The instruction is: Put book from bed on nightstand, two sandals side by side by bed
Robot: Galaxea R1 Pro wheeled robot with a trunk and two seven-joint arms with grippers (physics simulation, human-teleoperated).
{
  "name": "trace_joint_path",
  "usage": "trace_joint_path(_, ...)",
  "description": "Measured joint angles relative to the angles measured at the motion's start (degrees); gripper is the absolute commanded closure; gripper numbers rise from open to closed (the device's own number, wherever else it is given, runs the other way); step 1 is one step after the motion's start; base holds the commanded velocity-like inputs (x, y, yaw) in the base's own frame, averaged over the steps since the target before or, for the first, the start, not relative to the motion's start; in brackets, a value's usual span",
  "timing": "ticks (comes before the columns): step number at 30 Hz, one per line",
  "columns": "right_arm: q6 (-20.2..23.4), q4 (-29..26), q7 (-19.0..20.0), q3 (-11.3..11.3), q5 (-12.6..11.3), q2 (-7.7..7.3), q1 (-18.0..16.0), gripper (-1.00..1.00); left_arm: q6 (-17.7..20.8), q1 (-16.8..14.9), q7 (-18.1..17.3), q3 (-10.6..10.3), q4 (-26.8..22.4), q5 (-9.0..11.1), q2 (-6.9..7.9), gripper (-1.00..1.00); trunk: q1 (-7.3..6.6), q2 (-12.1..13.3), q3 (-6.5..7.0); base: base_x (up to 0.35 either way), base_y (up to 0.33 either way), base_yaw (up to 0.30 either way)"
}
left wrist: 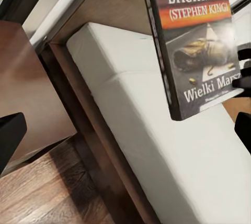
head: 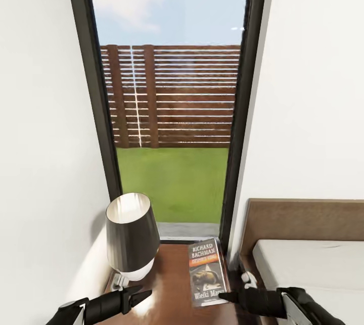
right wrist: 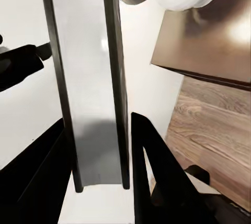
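Book (head: 207, 272) sits over the right part of the nightstand (head: 172, 284) top, cover up, white "RICHARD BACHMAN" lettering and orange band readable, its near end at the right gripper (head: 227, 295). Right arm comes in low from the lower right of the head view, reaching left and forward, black fingertips at the book's near right corner. In the right wrist view the two dark fingers (right wrist: 151, 171) straddle the book's thin grey edge (right wrist: 89, 103), one on each side, so the gripper is pinching the book. Left wrist view shows the book (left wrist: 196, 41) seen nearly face-on, its near end raised clear of the surfaces behind, with black fingertips (left wrist: 243, 80) at its far edge; whether the other end touches the nightstand cannot be told. Left gripper (head: 140, 295) reaches in from the lower left, arm roughly level, pointing right toward the book, fingers spread wide open with nothing between them, well short of the book. Lamp (head: 130, 236) with a dark shade and white base stands on the left part of the nightstand, just beside the book. Bed (head: 308, 264), brown headboard and light grey mattress, lies to the right of the nightstand. Tall black-framed window (head: 172, 102) behind, showing fence and grass.
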Motion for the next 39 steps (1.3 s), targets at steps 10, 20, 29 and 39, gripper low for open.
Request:
trace_joint_path(10, 0.49, -1.04, -15.48, -0.2, -1.31, 4.25, -0.61, 1.0, 0.0, 0.02, 0.01, 0.02, 0.02, 0.02, -0.05, -1.0, 0.0, 0.0, 0.0, 0.0, 0.0, 0.0)
trace_joint_path(20, 0.53, -1.27, -21.27, -0.56, -9.89, 4.31, -2.55, 1.0, 0.0, 0.02, 0.05, 0.02, 0.02, 0.02, -0.09, -1.0, 0.0, 0.0, 0.0, 0.0, 0.0, 0.0)
trace_joint_path(29, 12.07, -1.37, -20.24, -0.63, -29.48, 4.02, -2.71, 1.0, 0.0, 0.02, 0.02, 0.01, 0.06, 0.02, -0.09, -1.0, 0.0, -0.01, 0.0, 0.0, 0.0, 0.0)
trace_joint_path(39, 12.8, -1.17, -13.89, -0.56, -31.01, 4.0, -2.71, 1.0, 0.0, 0.02, 0.01, 0.02, 0.06, 0.02, -0.06, -1.0, 0.0, -0.01, 0.0, 0.0, 0.0, 0.0)
